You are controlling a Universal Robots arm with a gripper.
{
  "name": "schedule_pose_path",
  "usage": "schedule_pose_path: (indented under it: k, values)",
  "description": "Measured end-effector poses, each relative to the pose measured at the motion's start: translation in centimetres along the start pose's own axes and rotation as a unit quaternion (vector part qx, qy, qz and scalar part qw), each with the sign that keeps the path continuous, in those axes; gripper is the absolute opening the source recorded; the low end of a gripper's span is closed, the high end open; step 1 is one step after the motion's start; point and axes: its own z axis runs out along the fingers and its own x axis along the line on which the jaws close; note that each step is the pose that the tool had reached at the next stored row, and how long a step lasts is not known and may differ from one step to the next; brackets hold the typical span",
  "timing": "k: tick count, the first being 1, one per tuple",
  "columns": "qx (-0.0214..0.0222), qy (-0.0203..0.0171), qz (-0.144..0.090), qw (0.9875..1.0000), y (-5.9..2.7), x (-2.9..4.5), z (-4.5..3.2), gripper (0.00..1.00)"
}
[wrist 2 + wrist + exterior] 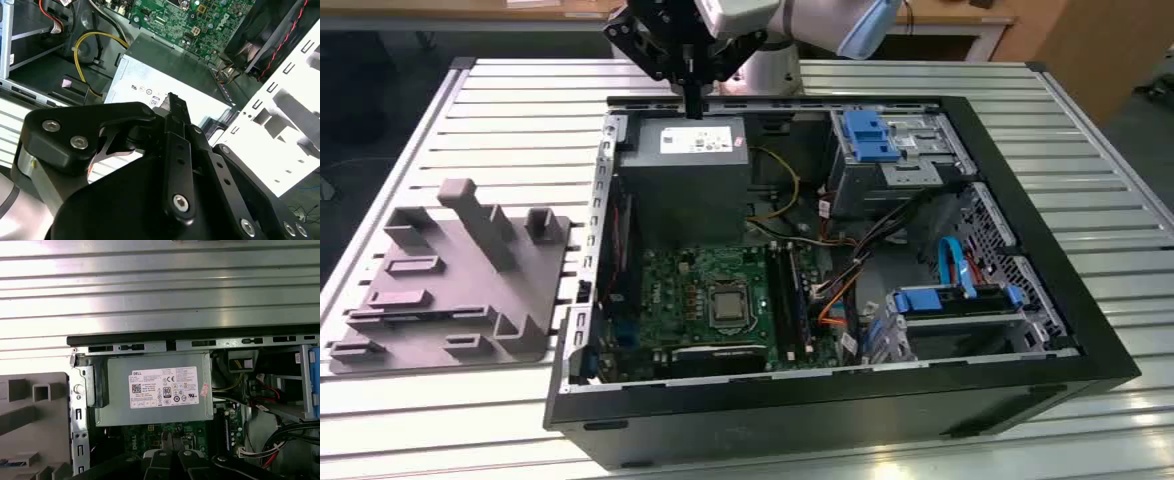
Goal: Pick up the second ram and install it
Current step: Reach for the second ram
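Pincer [695,108] closed over power supply [683,170] in open computer case [854,405] on slatted metal table [520,100], wooden desk [547,12] beyond

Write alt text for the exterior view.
A black gripper hangs above the grey power supply in an open computer case on a slatted metal table; a grey holder block sits beside the case at the exterior view's left.

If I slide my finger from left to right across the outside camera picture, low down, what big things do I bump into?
In the exterior view: grey slotted plastic holder block → green motherboard circuit board → blue plastic drive tray.
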Motion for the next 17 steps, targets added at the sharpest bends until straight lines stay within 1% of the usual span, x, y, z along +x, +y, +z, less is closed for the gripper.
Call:
schedule_pose_path:
  k: [12,17]
  values:
    - [0.0000,0.0000,0.000,1.0000,0.00,0.03,0.00,0.10]
    - [0.0000,0.0000,0.000,1.0000,-0.04,0.56,-0.01,0.10]
